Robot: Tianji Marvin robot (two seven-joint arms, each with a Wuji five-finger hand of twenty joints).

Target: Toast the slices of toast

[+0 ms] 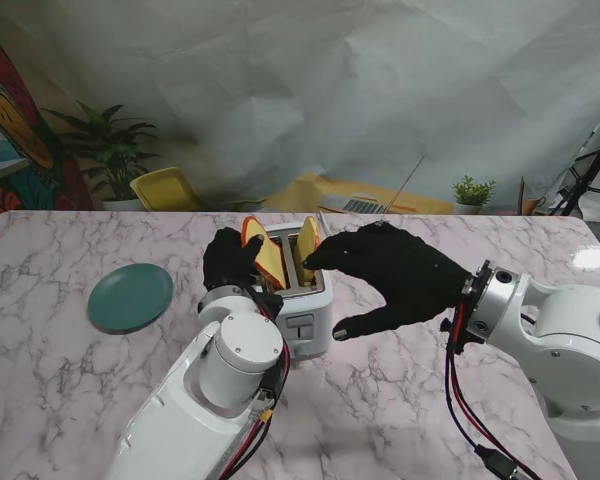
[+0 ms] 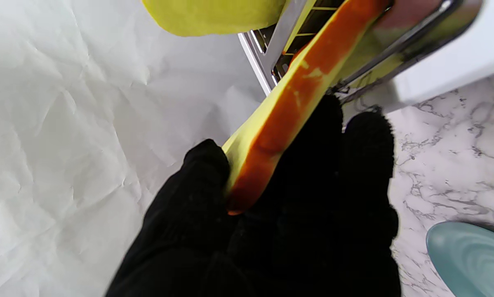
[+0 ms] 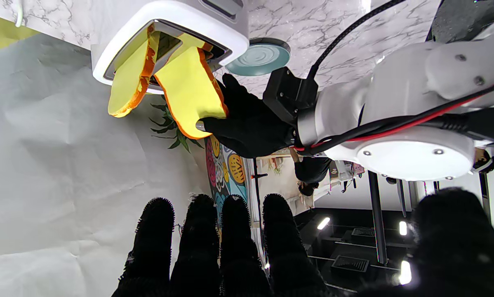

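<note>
Left hand (image 1: 230, 258) grasps the left slice (image 1: 264, 252), tilted half into the toaster (image 1: 302, 312) slot, long axis leaning left. Right hand (image 1: 400, 278) released, fingers spread, fingertips clear of the right slice (image 1: 307, 248).

The stand view looks down from above the shoulders, facing twelve o'clock across the table (image 1: 70, 400). The left wrist camera sits very near, looking along the fingers (image 2: 366, 140) at the toaster (image 2: 432, 66). The right wrist camera is farther back, facing nine o'clock. All three share the toaster; both wrist views catch the plate (image 3: 258, 57).
</note>
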